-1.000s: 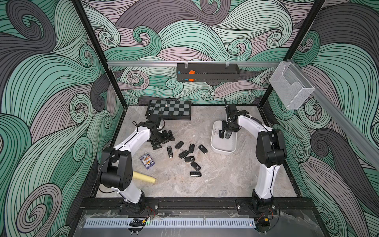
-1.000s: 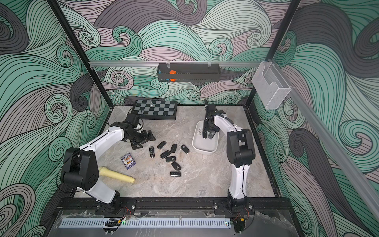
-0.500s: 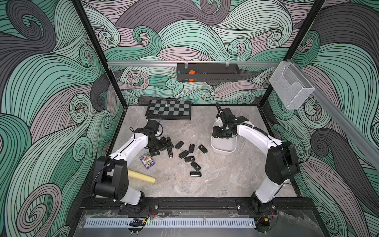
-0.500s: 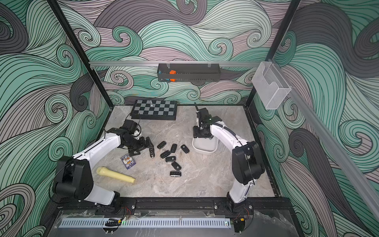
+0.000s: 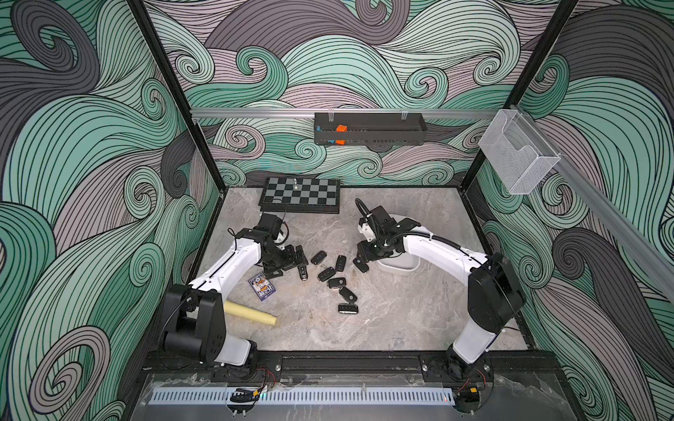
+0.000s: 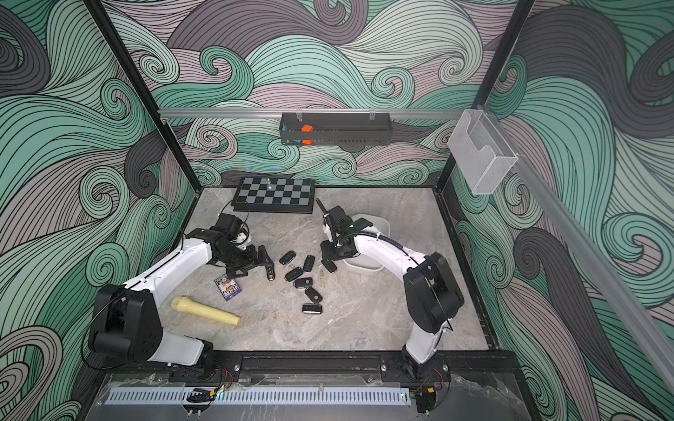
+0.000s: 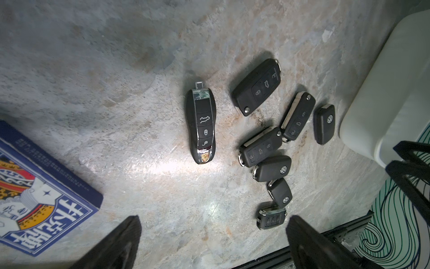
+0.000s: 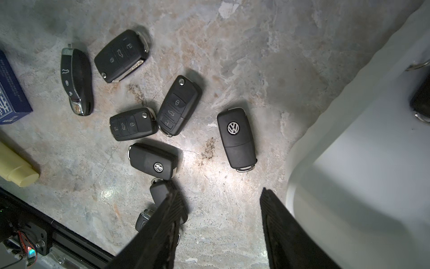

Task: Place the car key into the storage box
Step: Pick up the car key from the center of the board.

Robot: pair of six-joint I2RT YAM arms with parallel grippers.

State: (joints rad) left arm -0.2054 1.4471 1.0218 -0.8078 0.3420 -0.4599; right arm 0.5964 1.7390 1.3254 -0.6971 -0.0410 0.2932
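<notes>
Several black car keys (image 5: 335,273) lie loose mid-table in both top views. The white storage box (image 5: 399,268) stands right of them, half hidden by my right arm; a black key (image 8: 421,97) lies inside it. My right gripper (image 8: 220,193) is open and empty, hovering low between the box (image 8: 360,139) and the pile, close to a logo-up key (image 8: 236,137). At the pile's left edge my left gripper (image 7: 213,221) is open wide with nothing in it, just short of a long chrome-trimmed key (image 7: 202,125). The same grippers show from above, the left gripper (image 5: 295,260) and the right gripper (image 5: 363,255).
A blue card box (image 5: 262,289) and a pale yellow cylinder (image 5: 250,313) lie near the left arm. A chessboard (image 5: 299,195) sits at the back. A black tray (image 5: 368,129) and a mesh basket (image 5: 516,160) hang on the walls.
My right gripper left the space over the storage box and swung left and down to the keys beside it. My left gripper moved only a little, staying by the pile's left edge.
</notes>
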